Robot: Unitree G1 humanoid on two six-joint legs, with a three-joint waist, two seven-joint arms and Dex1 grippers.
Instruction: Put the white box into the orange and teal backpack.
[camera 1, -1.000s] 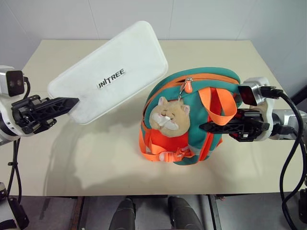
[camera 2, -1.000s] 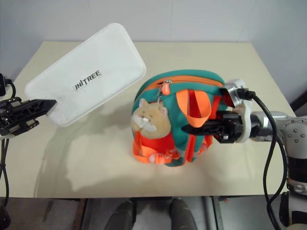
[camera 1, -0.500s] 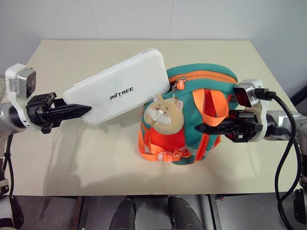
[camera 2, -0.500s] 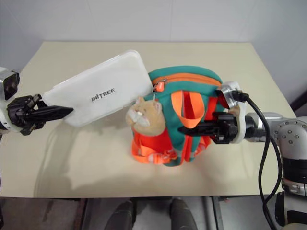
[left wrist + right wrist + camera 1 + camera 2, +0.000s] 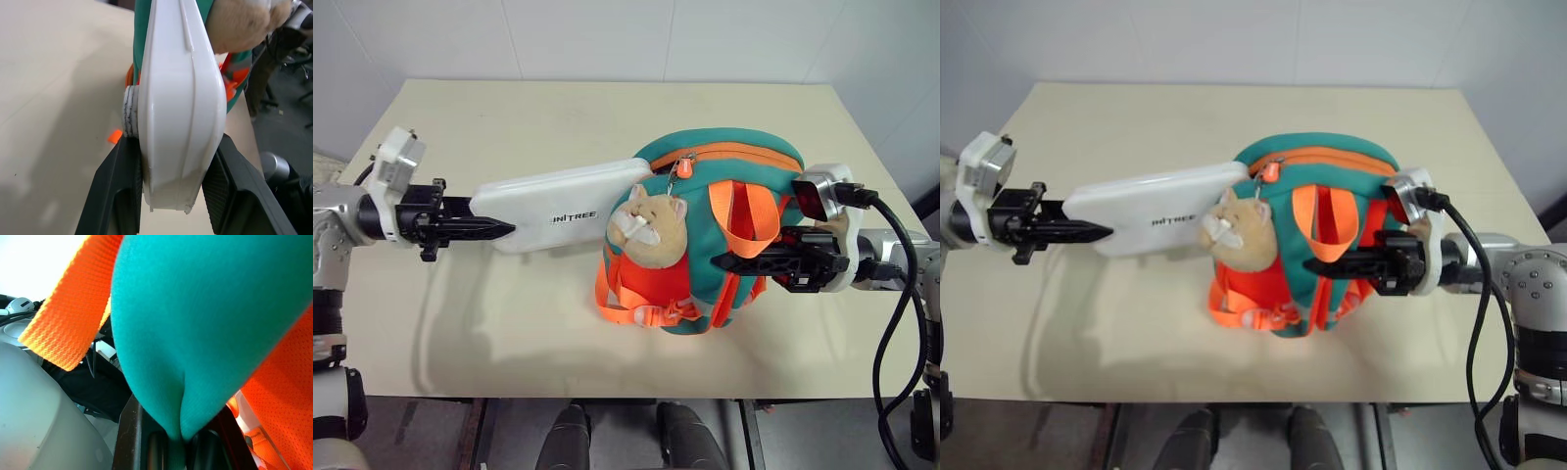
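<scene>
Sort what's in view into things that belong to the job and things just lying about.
Job: white box, clamped in left gripper; orange and teal backpack, its teal fabric pinched by right gripper.
Lying about: table; plush animal hanging on the backpack.

A bare test room or lab: a plain cream worktop [image 5: 558, 372] pushed against blank white wall panels [image 5: 607, 39], with a black cable [image 5: 901, 294] beside it.

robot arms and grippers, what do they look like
Both arms are silver-grey metal with white camera housings at the wrists. The left gripper and right gripper each have two long black fingers. Thick black cables loop along the right arm.
</scene>
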